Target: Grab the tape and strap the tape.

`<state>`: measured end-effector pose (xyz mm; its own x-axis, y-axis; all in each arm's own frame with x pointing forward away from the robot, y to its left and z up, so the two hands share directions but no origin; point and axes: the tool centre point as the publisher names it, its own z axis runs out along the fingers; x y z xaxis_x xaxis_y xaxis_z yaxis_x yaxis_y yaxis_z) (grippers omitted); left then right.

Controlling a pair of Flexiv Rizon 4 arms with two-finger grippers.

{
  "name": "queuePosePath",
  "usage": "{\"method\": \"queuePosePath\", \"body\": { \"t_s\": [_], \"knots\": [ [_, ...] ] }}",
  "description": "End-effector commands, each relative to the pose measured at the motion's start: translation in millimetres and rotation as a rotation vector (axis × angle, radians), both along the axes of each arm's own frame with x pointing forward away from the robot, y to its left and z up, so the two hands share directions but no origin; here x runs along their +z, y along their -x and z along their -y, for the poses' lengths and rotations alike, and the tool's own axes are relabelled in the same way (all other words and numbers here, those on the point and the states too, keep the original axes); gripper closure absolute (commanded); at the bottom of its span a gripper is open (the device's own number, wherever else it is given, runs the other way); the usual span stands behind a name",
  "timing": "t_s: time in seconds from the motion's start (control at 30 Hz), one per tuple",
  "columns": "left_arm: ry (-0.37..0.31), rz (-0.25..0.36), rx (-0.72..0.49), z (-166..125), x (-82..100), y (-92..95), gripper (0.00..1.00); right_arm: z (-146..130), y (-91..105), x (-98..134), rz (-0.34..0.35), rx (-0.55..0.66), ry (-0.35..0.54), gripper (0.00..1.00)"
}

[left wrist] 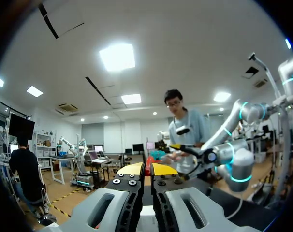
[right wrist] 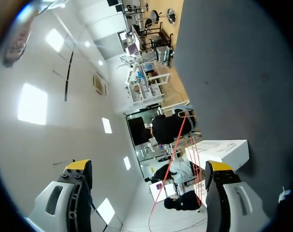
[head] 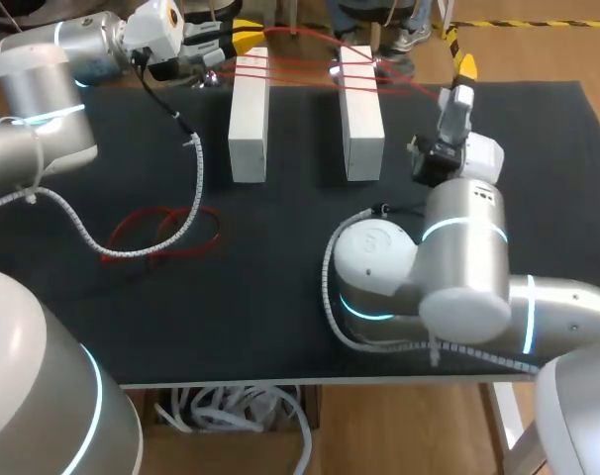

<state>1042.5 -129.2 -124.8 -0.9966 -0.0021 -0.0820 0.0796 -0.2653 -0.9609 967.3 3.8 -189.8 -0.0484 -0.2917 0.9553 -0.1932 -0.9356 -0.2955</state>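
Several red strands of tape [head: 300, 69], taut, long axis 9 to 3 across two white blocks [head: 249, 119] set side by side on the dark table [head: 280, 327], each block lengthwise 12 to 6. Laid over both block tops near their 12 o'clock ends, then slanting on toward 4 o'clock past the right-hand one. At the 9 o'clock end, led straight into the left gripper [head: 243, 36], just at 11 o'clock of the left-hand block. From the left wrist: yellow-tipped fingers [left wrist: 132, 169] all but together, a sliver of red pinched between them from both sides, so clamped on the tape. At the 3 o'clock end, strands tailing off close beside the right gripper [head: 462, 77], at 3 o'clock of the right-hand block; no telling from overhead whether touching. From the right wrist: fingers [right wrist: 79, 166] spread wide, nothing gripped, red strands ahead in the gap between them, reaching a block and clear of either tip. Also a loose red loop [head: 161, 233], flat on the table at 7 o'clock of the blocks, well apart from both grippers.
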Motion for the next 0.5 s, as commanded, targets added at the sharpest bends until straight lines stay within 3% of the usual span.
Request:
{"method": "queuePosePath", "body": {
  "t_s": [0.03,0.5],
  "knots": [
    [0.002,0.002,0.002,1,-1.2,0.4,1.00,-2,-16.8,6,-0.024,-0.061,0.007,0.00],
    [0.002,0.002,0.002,1,-1.2,0.4,1.00,9,-42.4,2,0.020,-0.027,0.062,0.00]
  ]
}}
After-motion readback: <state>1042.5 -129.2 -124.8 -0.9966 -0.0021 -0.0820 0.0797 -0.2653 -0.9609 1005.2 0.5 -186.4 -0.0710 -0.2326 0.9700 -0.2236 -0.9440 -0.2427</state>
